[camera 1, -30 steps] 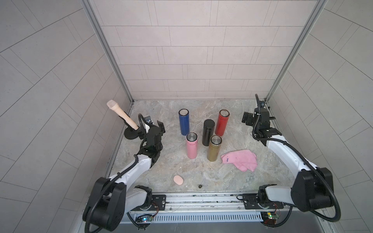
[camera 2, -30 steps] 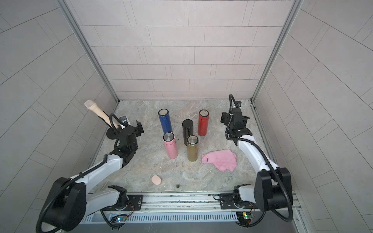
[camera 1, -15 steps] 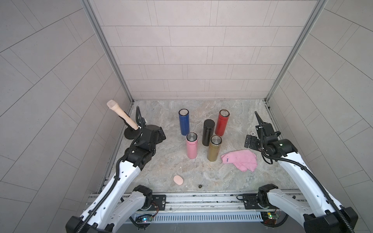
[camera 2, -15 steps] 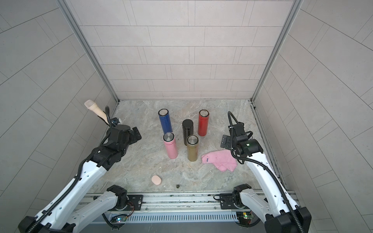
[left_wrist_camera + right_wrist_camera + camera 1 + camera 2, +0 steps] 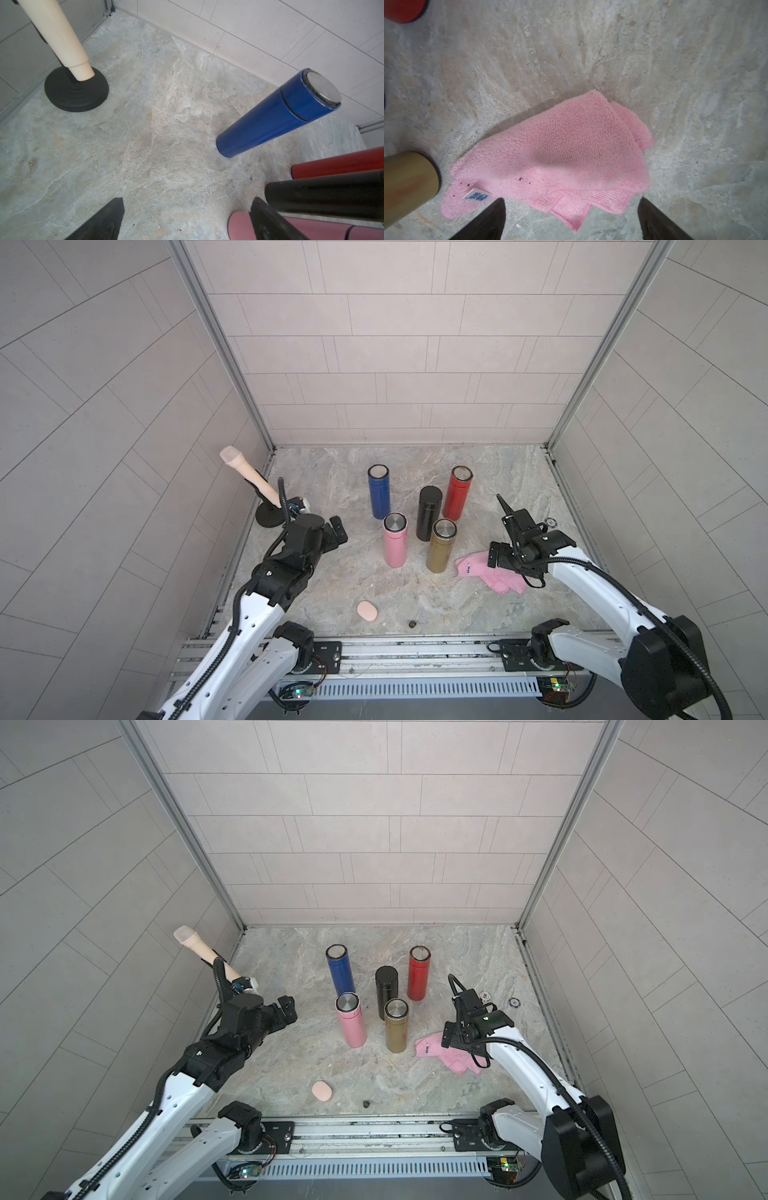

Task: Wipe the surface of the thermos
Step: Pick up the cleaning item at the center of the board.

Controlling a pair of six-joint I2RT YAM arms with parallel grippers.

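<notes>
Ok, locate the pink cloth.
In a top view the pink cloth lies on the table's right side, beside the gold thermos, under the right hand.

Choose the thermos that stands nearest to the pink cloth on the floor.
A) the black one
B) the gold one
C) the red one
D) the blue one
B: in the right wrist view the gold thermos stands right beside the labelled corner of the pink cloth.
</notes>
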